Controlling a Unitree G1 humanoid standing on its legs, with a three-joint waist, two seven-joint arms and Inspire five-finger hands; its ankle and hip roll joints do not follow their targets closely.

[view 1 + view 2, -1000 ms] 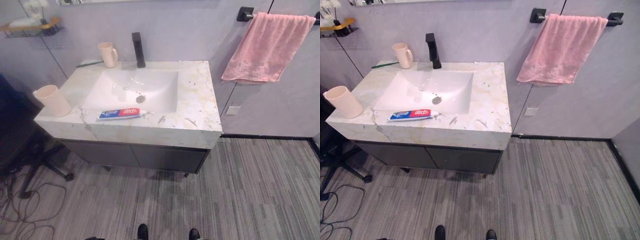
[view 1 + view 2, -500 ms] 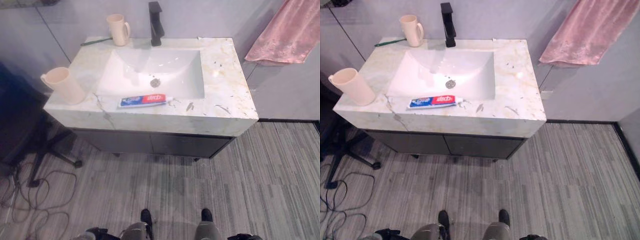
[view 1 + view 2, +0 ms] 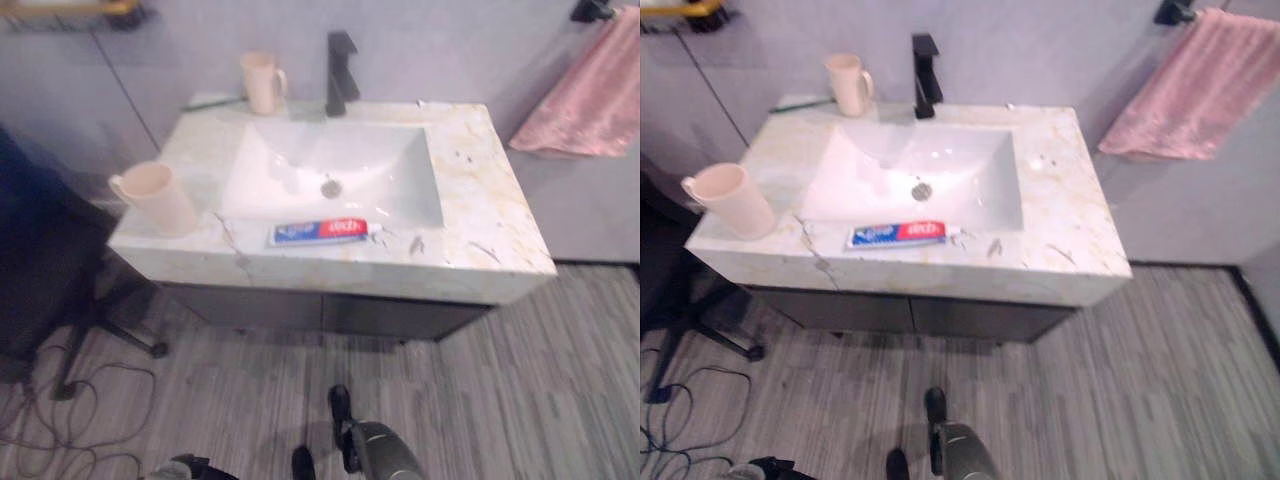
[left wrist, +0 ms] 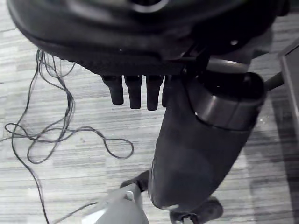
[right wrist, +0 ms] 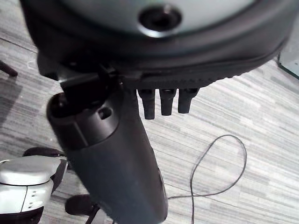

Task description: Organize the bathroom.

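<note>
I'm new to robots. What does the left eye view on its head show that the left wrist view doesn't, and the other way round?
Left eye view: a marble vanity top with a white basin, a black faucet, a cream cup at the front left corner, a second cream cup by the faucet, a red-and-blue toothpaste tube and a pink towel.
Left wrist view: the dark left robot hand, fingers straight, holding nothing.
Both: the grey striped plank floor.

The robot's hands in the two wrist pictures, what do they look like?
Both are dark. The left hand has a wide, rounded black body with a ribbed edge and a row of short black fingers hanging below it. The right hand looks the same: rounded dark bulk, a round screw-like dimple on top, and stubby black fingers in a row.
</note>
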